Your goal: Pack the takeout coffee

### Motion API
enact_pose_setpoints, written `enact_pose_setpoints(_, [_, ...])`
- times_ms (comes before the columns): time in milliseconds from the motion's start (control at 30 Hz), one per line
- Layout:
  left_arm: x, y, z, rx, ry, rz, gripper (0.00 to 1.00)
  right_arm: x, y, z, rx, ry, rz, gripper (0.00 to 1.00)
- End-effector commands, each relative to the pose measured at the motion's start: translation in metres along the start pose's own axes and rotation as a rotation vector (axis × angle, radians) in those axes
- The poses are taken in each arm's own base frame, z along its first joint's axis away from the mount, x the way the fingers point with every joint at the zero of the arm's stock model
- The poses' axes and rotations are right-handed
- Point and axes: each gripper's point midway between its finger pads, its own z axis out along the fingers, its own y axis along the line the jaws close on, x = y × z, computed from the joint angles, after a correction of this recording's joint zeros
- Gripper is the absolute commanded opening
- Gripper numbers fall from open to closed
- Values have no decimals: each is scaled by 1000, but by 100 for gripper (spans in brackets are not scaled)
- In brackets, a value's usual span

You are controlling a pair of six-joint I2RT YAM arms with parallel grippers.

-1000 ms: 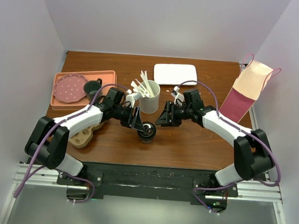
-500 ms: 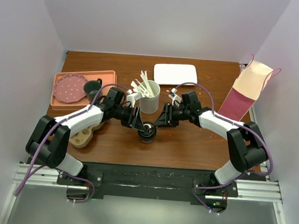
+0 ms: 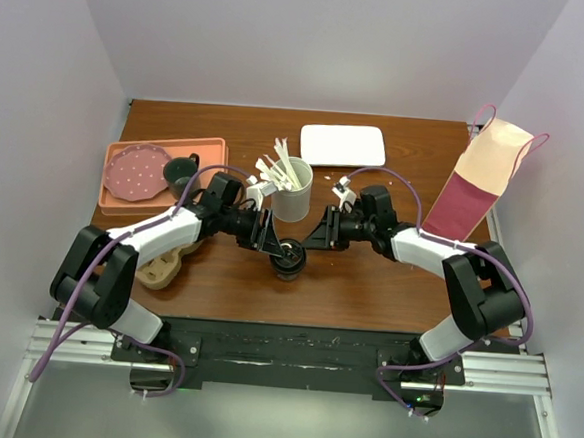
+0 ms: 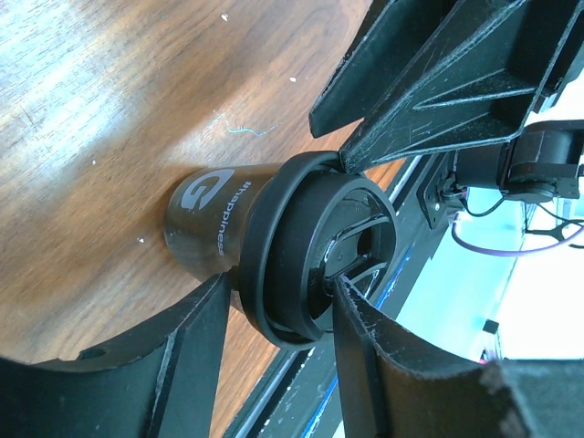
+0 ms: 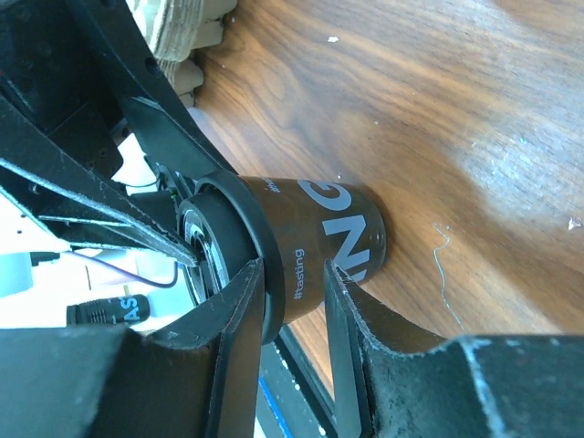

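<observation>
Bright, even overhead light; pale glare on the table (image 4: 100,82); blurry foreground in both wrist views.

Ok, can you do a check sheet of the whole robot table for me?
Surface: brown wooden table, a few pale specks.
Job's things: takeout coffee standing upright, lidded.
Clutter: cup of stirrers, mug and pink plate on orange tray, white tray, paper bag, cardboard carrier.
Hands: left hand straddles the coffee, part open; right hand part shut on it, grip unclear.
Cables: purple cables hang in loops.
Surroundings: plain pale walls.
</observation>
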Motion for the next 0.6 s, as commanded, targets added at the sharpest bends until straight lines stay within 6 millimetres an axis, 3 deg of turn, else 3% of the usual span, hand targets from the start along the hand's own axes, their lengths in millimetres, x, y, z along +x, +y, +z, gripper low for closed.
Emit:
enact_pose_setpoints(0, [74,83,1,-348,183,-111,50,63,-78,4,260,118,111,32])
enact_pose_setpoints(167, [74,84,-1,-368,180,-122,50,61,-79,6,252,103,106,32])
enact_pose_setpoints(333, [77,84,-2,-371,183,-130,51,6,-10,-9,140,10,42,40])
enact_pose_setpoints(400, [79,85,-2,-373,189,-132,51,-5,4,-16,147,7,25,42])
enact_pose_setpoints(567, [78,84,0,-370,196,-125,51,0,14,-25,127,13,22,48])
